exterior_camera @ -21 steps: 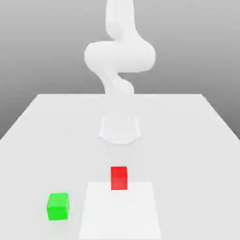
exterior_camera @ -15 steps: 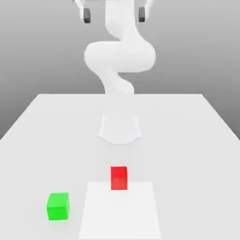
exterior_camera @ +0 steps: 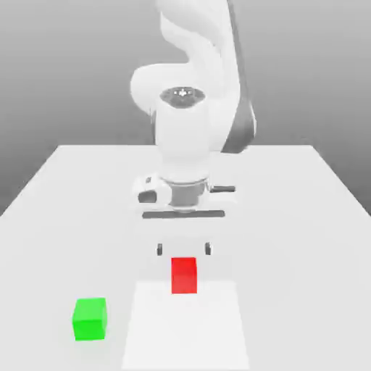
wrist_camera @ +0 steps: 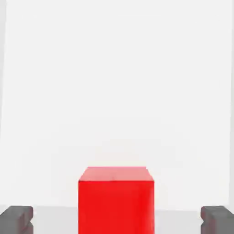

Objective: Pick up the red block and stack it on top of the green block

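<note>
On the table, red block: the red block (exterior_camera: 184, 274) sits at the far edge of the flat white square patch (exterior_camera: 186, 330), upright and square to the camera; in the hand view the red block (wrist_camera: 116, 201) lies centred between the two dark fingertips (wrist_camera: 16, 218).
Green block: the green block (exterior_camera: 90, 319) rests on the bare table (exterior_camera: 304, 239), off the patch toward the exterior view's left and nearer the camera than the red one, well apart from it.
Gripper: the gripper (exterior_camera: 184, 249) hangs just above the red block, pointing down, its jaws spread wide and holding nothing; each fingertip stands clear of a side face.
Step in hand: judged as the descent for the grasp, nothing lifted yet.
Doing it well: come straight down, keeping the cube midway so neither finger lands on its top; stop with the pads against the middle of the side faces, then close evenly.
Risk: an off-centre closure would likely push or twist the cube on the patch.
After the grasp: lift high enough to clear the green block before carrying across.
</note>
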